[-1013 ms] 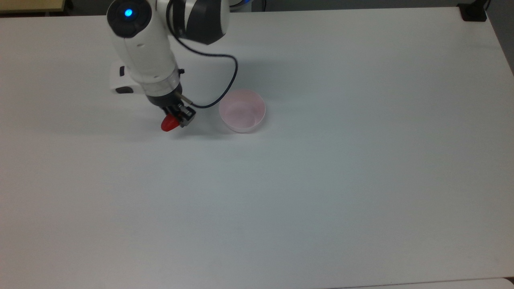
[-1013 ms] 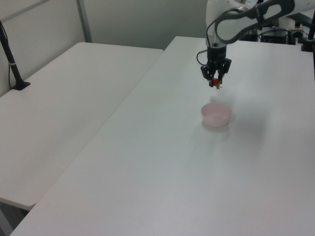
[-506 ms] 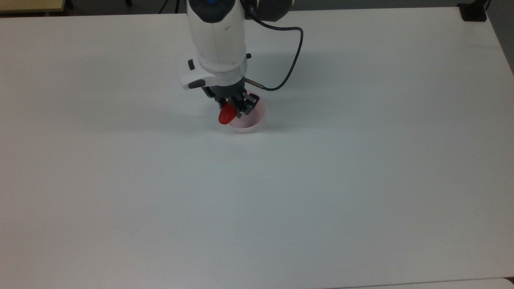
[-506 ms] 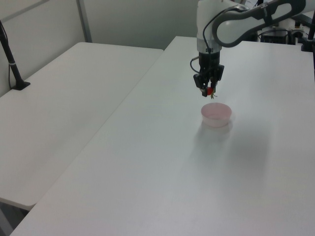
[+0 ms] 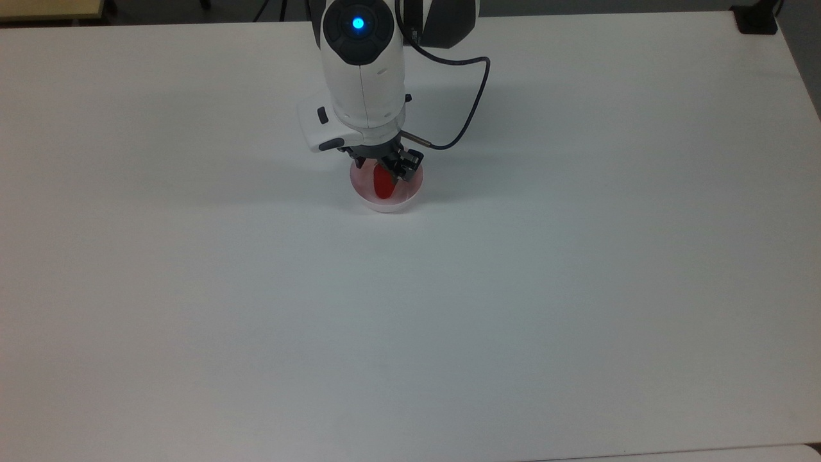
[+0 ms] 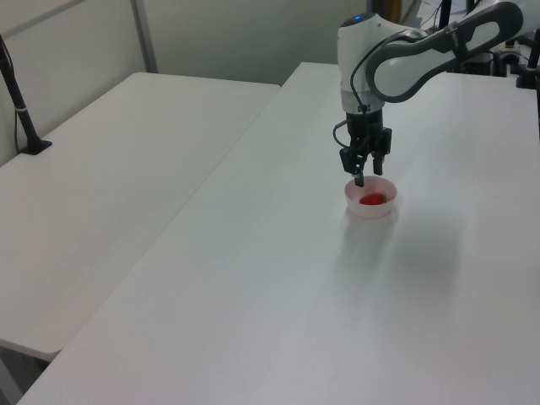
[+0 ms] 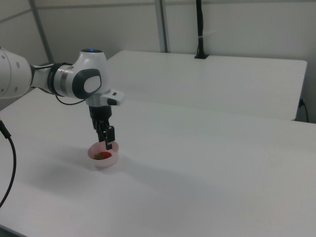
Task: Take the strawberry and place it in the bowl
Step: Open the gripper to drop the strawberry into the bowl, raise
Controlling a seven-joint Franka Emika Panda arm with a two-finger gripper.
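A wide white bench (image 5: 410, 333) stretches bare before me. On it the bowl (image 6: 371, 207) holds the strawberry (image 6: 370, 200). My gripper (image 6: 364, 173) hangs just above its rim, fingers apart, holding nothing. Beyond, in the right view, a second white table (image 7: 212, 74) meets pale partition walls (image 7: 247, 24).

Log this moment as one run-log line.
strawberry: inside bowl | gripper: open, above bowl | table: white

One strawberry (image 5: 383, 182); one bowl (image 5: 405, 199); two white tables (image 6: 253, 295); one arm (image 5: 362, 70)
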